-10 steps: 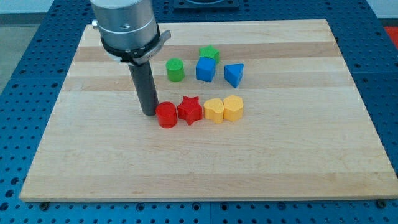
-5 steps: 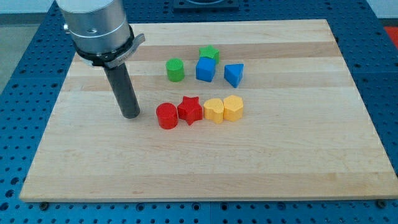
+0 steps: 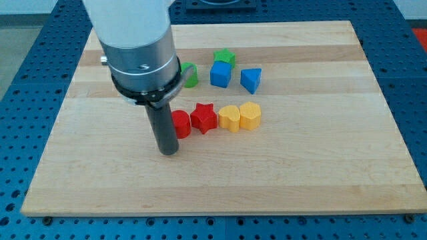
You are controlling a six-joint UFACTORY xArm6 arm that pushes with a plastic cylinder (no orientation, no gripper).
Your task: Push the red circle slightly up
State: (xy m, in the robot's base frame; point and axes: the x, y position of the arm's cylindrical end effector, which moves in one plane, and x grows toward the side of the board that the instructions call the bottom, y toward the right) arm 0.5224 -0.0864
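Observation:
The red circle [image 3: 182, 125] sits on the wooden board [image 3: 300, 167] at the left end of a row, touching the red star [image 3: 204, 118]. My tip [image 3: 169, 151] is just below and to the left of the red circle, close to it. The rod hides the circle's left edge.
A yellow block [image 3: 229, 118] and a second yellow block [image 3: 250, 115] continue the row to the right. Above are a green cylinder [image 3: 191, 75], partly hidden by the arm, a green star [image 3: 224, 57], a blue cube [image 3: 221, 75] and a blue triangle [image 3: 251, 80].
My tip moved from beside the red circle's left out to the left, then came back down and right to below-left of the circle. The blocks have not moved.

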